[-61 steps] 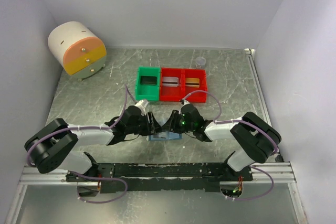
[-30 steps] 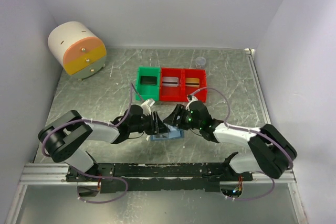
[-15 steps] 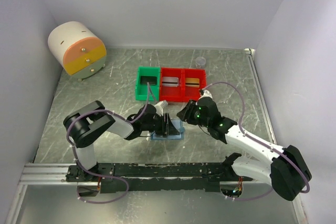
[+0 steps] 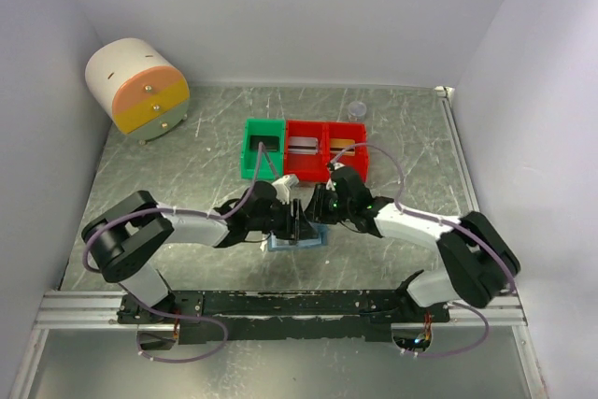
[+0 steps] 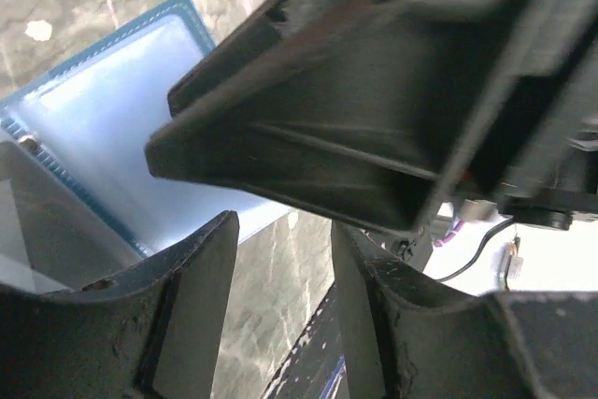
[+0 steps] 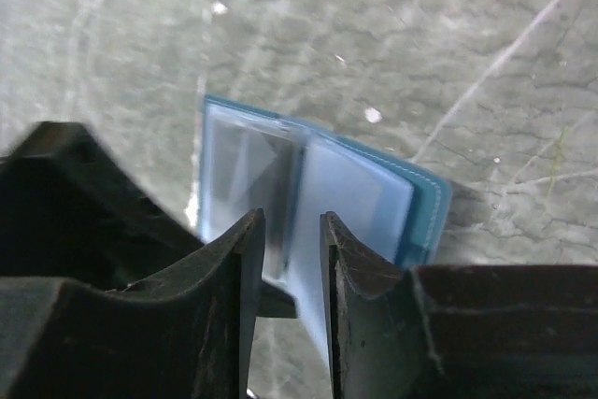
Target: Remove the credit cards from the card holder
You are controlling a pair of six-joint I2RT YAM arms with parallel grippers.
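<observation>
Right pincer point(image 6: 288, 221): narrowly parted above the card holder point(image 6: 360, 203); whether it pinches a leaf cannot be told. Left pincer point(image 5: 282, 231): spread, holding nothing, beside the card holder. Both wrist views show the card holder lying open on the surface point(image 6: 486, 44); overhead, both pincers largely cover it.

Tally on the table point(image 4: 187, 198)
There were one card holder point(image 4: 309, 241), three cards (dark card point(image 4: 266, 144), silver card point(image 4: 301, 146), gold card point(image 4: 341, 146)), one green bin point(image 4: 250, 162), two red bins point(image 4: 306, 167) point(image 4: 363, 151), one round drawer unit point(image 4: 137, 89) and one small clear round object point(image 4: 355, 109).
</observation>
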